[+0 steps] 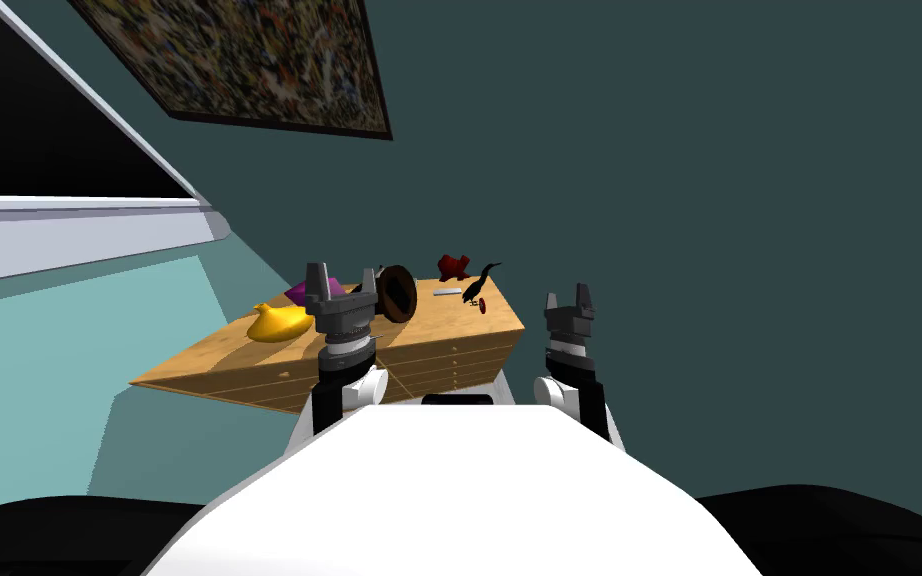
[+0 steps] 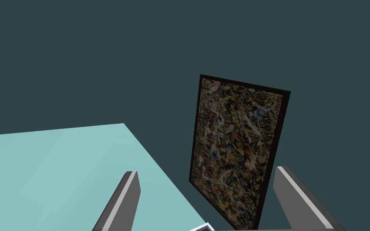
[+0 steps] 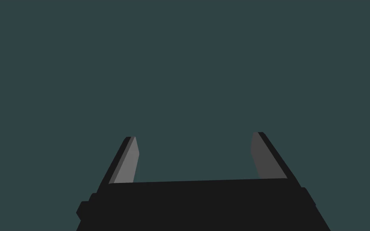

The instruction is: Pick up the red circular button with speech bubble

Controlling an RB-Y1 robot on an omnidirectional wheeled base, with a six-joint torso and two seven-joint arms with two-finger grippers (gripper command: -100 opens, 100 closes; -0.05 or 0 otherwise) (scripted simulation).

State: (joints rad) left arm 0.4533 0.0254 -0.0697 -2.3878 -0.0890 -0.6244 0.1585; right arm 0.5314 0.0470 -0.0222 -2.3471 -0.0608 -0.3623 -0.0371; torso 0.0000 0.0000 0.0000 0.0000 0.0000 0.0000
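Jaws apart on both the left gripper (image 1: pixel 342 281) and right gripper (image 1: pixel 568 298), the small red button (image 1: pixel 482 307) lying untouched on the wooden dresser (image 1: pixel 449 322).

Our head camera looks down over the dresser (image 1: pixel 439 325) and shares the framed painting (image 2: pixel 236 148) beyond our left gripper (image 2: pixel 206 170) with that wrist's camera; the right wrist's faces wall (image 3: pixel 180 60).

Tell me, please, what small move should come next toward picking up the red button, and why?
Probably tip the right pincer down toward the red button: it lies beside the black bird on the wooden top, nearer this arm, whose open fingers face the wall.
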